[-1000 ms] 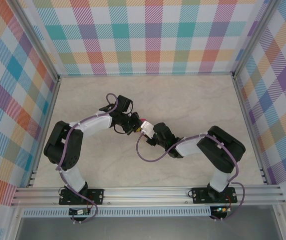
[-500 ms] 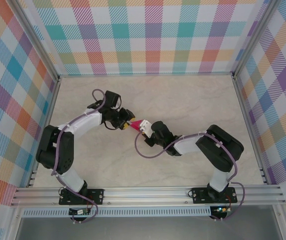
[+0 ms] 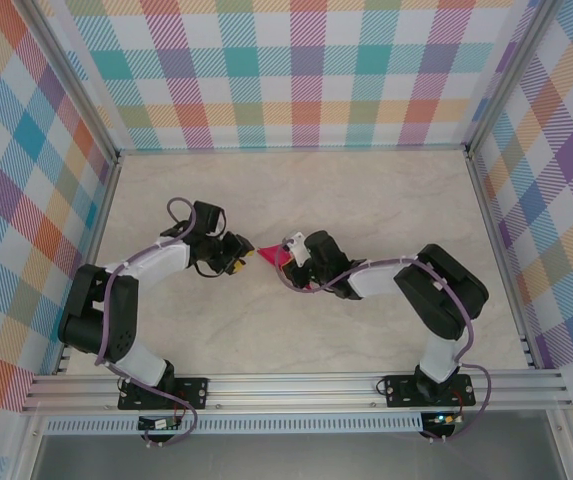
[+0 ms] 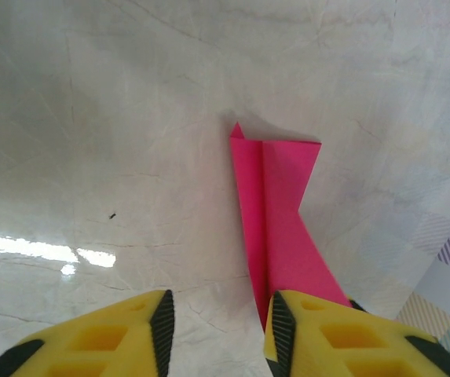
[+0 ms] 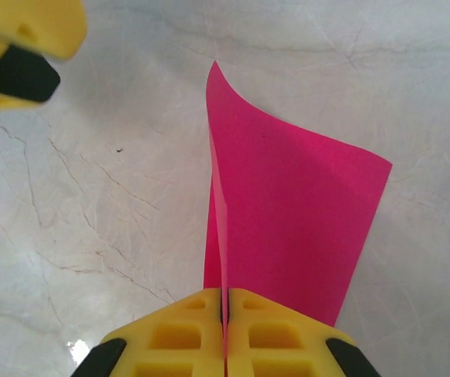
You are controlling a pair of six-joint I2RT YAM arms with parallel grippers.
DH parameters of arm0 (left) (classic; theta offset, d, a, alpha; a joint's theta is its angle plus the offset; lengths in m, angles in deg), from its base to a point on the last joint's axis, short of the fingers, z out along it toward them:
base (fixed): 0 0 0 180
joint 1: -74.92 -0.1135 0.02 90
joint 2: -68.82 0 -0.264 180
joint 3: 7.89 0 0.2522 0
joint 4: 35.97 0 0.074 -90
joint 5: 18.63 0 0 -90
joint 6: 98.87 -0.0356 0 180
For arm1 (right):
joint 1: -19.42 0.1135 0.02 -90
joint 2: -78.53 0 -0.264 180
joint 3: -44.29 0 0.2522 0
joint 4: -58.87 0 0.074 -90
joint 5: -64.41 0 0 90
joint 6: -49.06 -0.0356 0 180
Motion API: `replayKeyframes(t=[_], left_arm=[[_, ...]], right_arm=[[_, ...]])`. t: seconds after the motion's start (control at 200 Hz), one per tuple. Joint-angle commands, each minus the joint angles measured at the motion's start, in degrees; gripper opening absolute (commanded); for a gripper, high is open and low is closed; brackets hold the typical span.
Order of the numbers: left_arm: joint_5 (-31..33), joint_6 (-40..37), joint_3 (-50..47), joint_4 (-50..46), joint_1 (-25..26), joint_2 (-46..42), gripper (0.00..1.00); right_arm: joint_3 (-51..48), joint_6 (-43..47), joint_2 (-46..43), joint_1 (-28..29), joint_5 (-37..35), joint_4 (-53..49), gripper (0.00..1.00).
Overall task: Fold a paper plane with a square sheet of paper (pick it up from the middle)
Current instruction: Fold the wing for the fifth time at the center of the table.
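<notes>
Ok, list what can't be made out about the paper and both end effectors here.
- Left wrist view: the paper's lower end runs behind a finger of the left end effector; contact unclear.
- Right wrist view: the paper's gripped edge is hidden inside the shut right end effector; the left end effector is cut off by the corner.
- Top view: the paper is too small to read its folds.

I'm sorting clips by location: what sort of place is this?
Probably a lab robot cell: two arms bolted to an aluminium rail, a marble-look tabletop, plaid-printed panels walling three sides. The right gripper pinches folded pink paper.
</notes>
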Motion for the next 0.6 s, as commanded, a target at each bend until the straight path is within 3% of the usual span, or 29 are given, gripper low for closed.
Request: replayKeyframes(t=[0.0, 0.595], left_arm=[[-2.9, -1.0, -2.5, 6.3, 0.4, -2.1, 0.36], [-5.0, -0.4, -4.8, 14.8, 5.4, 2.7, 0.27]], right_arm=[[2.2, -6.6, 1.6, -1.1, 6.9, -2.4, 0.08], [4.1, -17.8, 5.6, -3.5, 15.2, -2.1, 0.06]])
